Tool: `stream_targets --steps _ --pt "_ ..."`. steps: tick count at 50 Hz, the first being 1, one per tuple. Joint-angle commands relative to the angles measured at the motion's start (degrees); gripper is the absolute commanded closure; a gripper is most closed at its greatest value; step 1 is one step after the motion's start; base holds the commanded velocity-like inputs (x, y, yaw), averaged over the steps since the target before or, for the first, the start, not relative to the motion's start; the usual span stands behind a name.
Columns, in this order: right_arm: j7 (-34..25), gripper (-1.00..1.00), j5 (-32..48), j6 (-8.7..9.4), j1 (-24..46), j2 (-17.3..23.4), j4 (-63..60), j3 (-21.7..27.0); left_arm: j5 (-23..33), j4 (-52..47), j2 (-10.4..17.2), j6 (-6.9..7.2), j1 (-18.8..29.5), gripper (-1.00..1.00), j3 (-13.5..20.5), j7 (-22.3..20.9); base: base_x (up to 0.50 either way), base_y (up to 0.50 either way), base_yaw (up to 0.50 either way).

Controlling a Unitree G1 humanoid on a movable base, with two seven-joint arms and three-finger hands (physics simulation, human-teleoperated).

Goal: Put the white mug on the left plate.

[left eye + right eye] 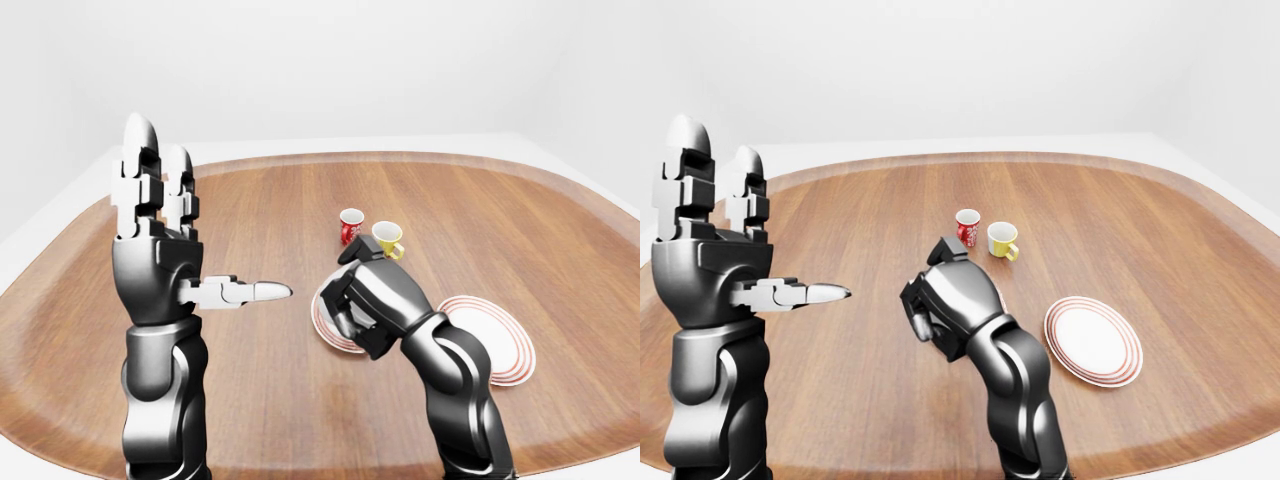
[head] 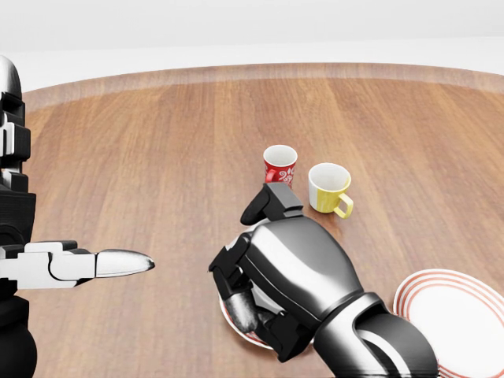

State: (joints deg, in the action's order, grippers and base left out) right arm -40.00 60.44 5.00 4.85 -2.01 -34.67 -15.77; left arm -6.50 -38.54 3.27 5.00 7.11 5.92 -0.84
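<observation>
**Right hand over the plate, mugs standing close together**

Nearest, the left hand [image 1: 160, 250] is raised, fingers straight up and thumb stuck out sideways, holding nothing. The right hand [image 2: 276, 276] hovers over the left plate [image 1: 322, 322], its fingers half curled and gripping nothing.

Beyond it on the table [image 2: 157, 157], the white mug [image 2: 327, 187], part yellow with a yellow handle, stands just right of the red mug [image 2: 279, 167].

The risk, as I judge it, is a wide reach knocking or catching the red mug, since the two stand so near each other.

The head view shows the mug's handle pointing to the lower right but only a sliver of the left plate. The eye views show the whole left hand, and the right plate [image 1: 1092, 340] complete.
</observation>
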Motion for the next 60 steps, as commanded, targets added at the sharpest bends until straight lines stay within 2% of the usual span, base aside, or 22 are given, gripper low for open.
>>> stream_targets --steps 1,15,21,35,41,45,46,56,59,60 --pt "0.0 1.00 -1.8 0.00 9.1 0.0 2.8 5.9 0.0 0.0 0.0 0.00 0.0 -1.00 0.0 0.0 0.00 0.00 0.00" --pt "0.0 1.00 -7.0 0.00 14.4 3.1 14.1 10.3 0.0 -0.2 0.1 0.00 0.2 -1.00 0.0 0.0 0.00 0.00 0.00" --pt "0.0 1.00 -9.8 0.00 16.9 5.1 24.9 11.5 0.0 -0.3 0.1 0.00 0.2 -1.00 0.0 0.0 0.00 0.00 0.00" --pt "6.8 1.00 -9.5 -0.02 30.1 8.6 51.6 12.6 -0.3 -0.3 0.3 0.00 0.5 -1.00 0.5 -0.1 0.00 0.00 0.00" --pt "10.2 1.00 -10.0 -2.13 34.6 8.0 58.8 13.0 -0.3 -0.2 0.4 0.00 0.5 -1.00 0.6 -0.1 0.00 0.00 0.00" --pt "11.4 1.00 -9.7 -3.15 35.5 7.9 61.1 12.5 -0.3 -0.2 0.4 0.00 0.5 -1.00 0.6 -0.1 0.00 0.00 0.00" --pt "12.2 1.00 -9.6 -4.03 36.2 8.0 62.8 12.5 -0.3 -0.1 0.4 0.00 0.5 -1.00 0.6 -0.1 0.00 0.00 0.00" --pt "15.0 1.00 -9.0 -6.65 38.6 6.8 69.5 11.6 -0.2 -0.2 0.4 0.00 0.5 -1.00 0.5 0.0 0.00 0.00 0.00" --pt "15.9 1.00 -7.9 -8.53 38.7 6.1 72.3 10.7 -0.2 -0.2 0.4 0.00 0.5 -1.00 0.6 0.0 0.00 0.00 0.00" --pt "16.3 1.00 -7.0 -9.80 38.9 5.9 73.9 9.9 -0.2 -0.1 0.4 0.00 0.5 -1.00 0.5 0.0 0.00 0.00 0.00"
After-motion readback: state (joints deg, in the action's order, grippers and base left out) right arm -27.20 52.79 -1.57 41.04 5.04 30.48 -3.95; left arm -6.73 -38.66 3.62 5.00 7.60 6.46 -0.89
